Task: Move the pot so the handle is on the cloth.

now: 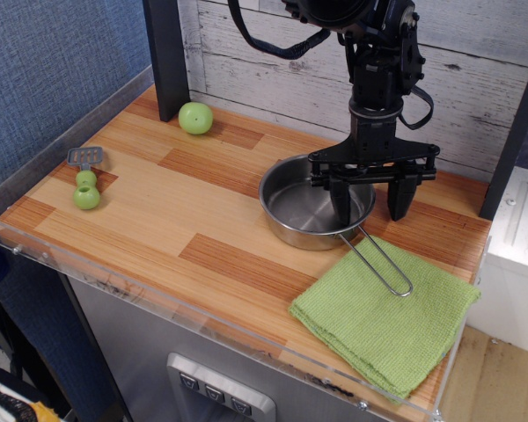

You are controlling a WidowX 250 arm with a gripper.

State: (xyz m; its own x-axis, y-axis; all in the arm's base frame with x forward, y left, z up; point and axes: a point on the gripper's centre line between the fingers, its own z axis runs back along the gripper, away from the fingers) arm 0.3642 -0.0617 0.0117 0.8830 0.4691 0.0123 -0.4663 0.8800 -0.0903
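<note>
The shiny steel pot (306,207) stands on the wooden table, just up and left of the lime-green cloth (383,325). Its thin wire handle (383,266) points down-right, and its far loop end lies on the cloth's upper part. My gripper (370,200) hangs over the pot's right rim with its jaws spread. One finger (343,200) is inside the pot and the other is outside the rim. It holds nothing.
A green ball (195,117) sits at the back next to a black post (167,53). A small green-handled utensil (86,183) lies at the left edge. A clear rim runs along the table's front (158,303). A white unit (521,220) stands to the right.
</note>
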